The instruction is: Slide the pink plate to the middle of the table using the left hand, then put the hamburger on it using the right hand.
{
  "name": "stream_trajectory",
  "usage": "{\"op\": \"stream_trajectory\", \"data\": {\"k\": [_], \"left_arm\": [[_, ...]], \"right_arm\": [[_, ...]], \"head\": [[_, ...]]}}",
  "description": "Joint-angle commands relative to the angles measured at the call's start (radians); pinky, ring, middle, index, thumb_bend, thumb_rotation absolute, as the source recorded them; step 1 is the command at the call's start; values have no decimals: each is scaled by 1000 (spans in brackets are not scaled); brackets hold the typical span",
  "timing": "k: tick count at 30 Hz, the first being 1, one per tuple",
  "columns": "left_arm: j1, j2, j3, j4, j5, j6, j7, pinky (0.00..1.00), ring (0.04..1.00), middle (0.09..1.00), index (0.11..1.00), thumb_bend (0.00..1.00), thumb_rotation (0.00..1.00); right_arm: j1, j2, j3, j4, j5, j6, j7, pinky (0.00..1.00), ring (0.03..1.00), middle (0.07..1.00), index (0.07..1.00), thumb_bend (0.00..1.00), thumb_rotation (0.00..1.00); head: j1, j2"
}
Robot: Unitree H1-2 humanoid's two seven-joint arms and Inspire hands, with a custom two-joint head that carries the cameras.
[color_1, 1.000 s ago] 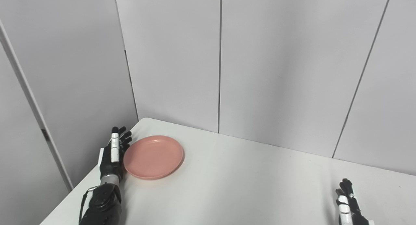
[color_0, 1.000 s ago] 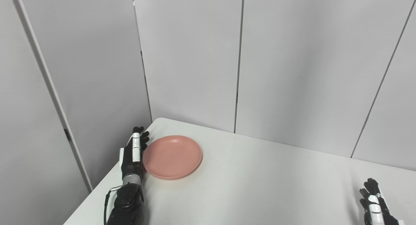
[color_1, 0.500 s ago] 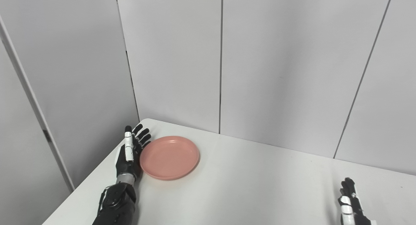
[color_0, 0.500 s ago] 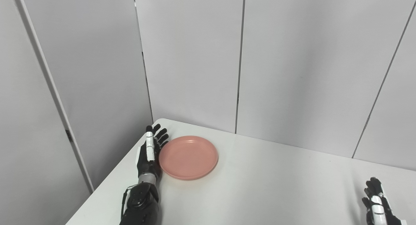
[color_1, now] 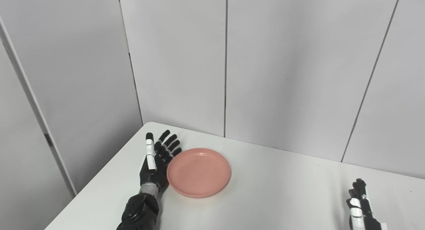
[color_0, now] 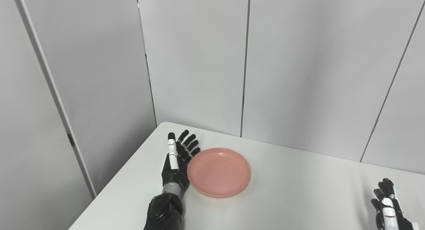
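A round pink plate (color_0: 219, 172) lies flat on the white table (color_0: 292, 196), left of the middle. My left hand (color_0: 176, 160) stands on edge against the plate's left rim, open, fingers stretched toward the back wall. My right hand (color_0: 386, 206) rests at the lower right edge of the picture, open, fingers apart, holding nothing. The same plate (color_1: 198, 172) and left hand (color_1: 156, 158) show in the right eye view. No hamburger is in view.
Grey wall panels (color_0: 298, 63) close off the back and left of the table. The table's left edge (color_0: 119, 180) runs diagonally beside my left forearm. The table's back corner (color_0: 162, 125) lies just beyond the fingertips.
My left hand has pushed the pink plate to the right and a little nearer across the table. The right hand has barely moved.
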Motion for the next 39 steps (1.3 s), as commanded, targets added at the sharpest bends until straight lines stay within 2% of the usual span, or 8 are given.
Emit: {"op": "stream_trajectory", "data": {"k": [1,6,12,17,27,32,38,39], "left_arm": [[6,-10,-14,-11,8,23,-14,799,830,825,825,836,987],[7,-32,-37,18,16,-3,-24,790,832,825,816,840,964],[23,-65,-79,12,43,-1,-34,835,865,854,844,831,984],[46,-100,-117,1,92,-5,-15,841,882,869,861,796,997],[79,-184,-171,-15,153,-2,12,891,913,895,884,823,996],[101,-203,-204,-51,174,28,11,903,907,888,881,798,1000],[140,-222,-241,-103,217,24,17,892,897,884,879,769,1000],[146,-224,-245,-113,221,28,20,894,897,884,879,766,1000]], "right_arm": [[-15,1,3,-43,4,1,5,1000,1000,1000,1000,455,976],[-13,9,4,-48,-10,4,-10,1000,1000,997,997,400,969],[-18,32,-3,-93,-18,100,-49,1000,1000,998,1000,390,982],[-25,41,-9,-104,-16,139,-62,1000,1000,991,1000,398,981],[-29,34,-16,-57,-1,98,-53,1000,1000,976,992,453,919],[-32,37,-17,-22,-6,63,-58,1000,986,966,984,582,838],[-42,51,9,14,-34,38,-60,1000,986,974,997,637,888],[-41,53,14,6,-43,48,-64,1000,981,970,996,644,897]], "head": [[-7,5],[-24,10],[-44,20],[-65,28],[-135,58],[-197,78],[-369,121],[-369,121]]}}
